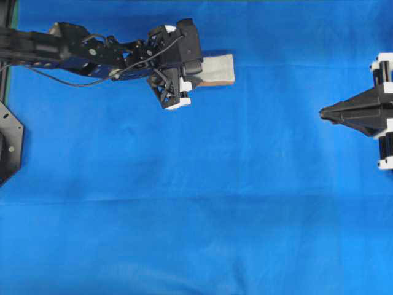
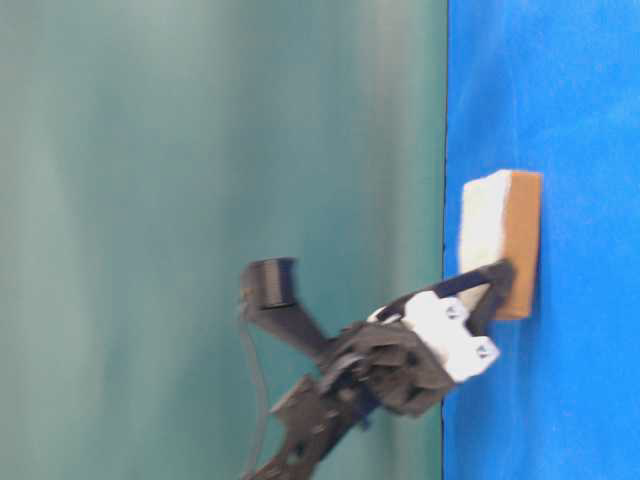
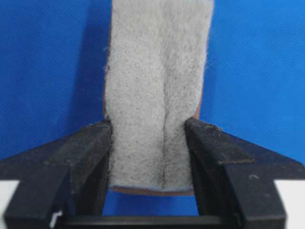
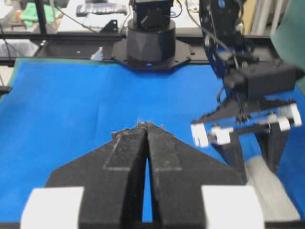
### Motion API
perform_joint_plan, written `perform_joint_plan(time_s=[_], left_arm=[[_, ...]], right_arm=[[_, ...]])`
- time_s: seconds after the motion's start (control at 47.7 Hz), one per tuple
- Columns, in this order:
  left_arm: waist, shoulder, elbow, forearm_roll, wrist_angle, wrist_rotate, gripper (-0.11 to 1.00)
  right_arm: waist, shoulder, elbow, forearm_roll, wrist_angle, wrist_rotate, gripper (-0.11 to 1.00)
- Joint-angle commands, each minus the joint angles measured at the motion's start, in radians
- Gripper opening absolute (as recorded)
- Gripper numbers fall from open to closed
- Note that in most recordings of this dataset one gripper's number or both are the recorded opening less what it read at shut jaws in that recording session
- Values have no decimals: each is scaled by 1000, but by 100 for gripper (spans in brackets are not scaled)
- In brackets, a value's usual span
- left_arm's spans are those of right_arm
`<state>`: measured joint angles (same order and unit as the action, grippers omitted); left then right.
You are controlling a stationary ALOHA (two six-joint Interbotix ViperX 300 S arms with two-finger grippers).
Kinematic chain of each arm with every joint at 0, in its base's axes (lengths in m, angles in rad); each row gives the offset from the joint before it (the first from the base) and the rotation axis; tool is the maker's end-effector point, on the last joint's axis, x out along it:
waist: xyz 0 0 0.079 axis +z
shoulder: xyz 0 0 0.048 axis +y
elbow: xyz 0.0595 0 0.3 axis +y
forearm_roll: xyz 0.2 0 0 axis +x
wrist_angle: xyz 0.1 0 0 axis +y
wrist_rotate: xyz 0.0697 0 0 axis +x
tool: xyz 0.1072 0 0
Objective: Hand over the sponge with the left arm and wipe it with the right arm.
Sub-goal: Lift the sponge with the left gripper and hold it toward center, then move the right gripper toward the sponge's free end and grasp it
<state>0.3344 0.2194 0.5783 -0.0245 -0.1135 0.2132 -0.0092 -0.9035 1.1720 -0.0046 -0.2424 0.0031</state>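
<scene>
Covering the whole work area, one desk in blue cloth carries everything listed. Two black jointed arms: the left arm reaches in from the overhead view's upper left, the right arm shows only at that view's right edge, well apart from the other. Two claws, one per arm: the left claw is clamped on the near end of the sponge, one finger pressing each long side; the right claw has its fingers drawn together, tips meeting, holding nothing. One sponge: lying on the cloth in the upper middle of the overhead view, projecting past the left claw toward the right arm. Left wrist view alone shows the grey scouring face pinched inward with a crease along its middle. Table-level view shows the orange-tan foam layer flat against the cloth. Right wrist view alone shows the left arm's round black base at the desk's far edge.
</scene>
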Motion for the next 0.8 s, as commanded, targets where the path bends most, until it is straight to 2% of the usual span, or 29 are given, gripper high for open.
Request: perform_joint_plan(time_s=[0.0, 0.21, 0.356, 0.545, 0.776], left_arm=[[-35, -100, 3, -3, 38, -28, 40], [-158, -265, 43, -5, 112, -97, 40], [-252, -347, 66, -5, 114, -181, 40], [-341, -359, 77, -5, 110, -293, 40], [-390, -345, 69, -6, 107, -319, 40]], right_arm=[[-5, 5, -20, 0, -8, -2, 0], [-26, 18, -18, 0, -8, -2, 0], [-34, 31, -23, 0, -9, 3, 0], [-34, 38, -29, 3, -8, 9, 0], [-34, 52, -35, 6, -5, 15, 0]])
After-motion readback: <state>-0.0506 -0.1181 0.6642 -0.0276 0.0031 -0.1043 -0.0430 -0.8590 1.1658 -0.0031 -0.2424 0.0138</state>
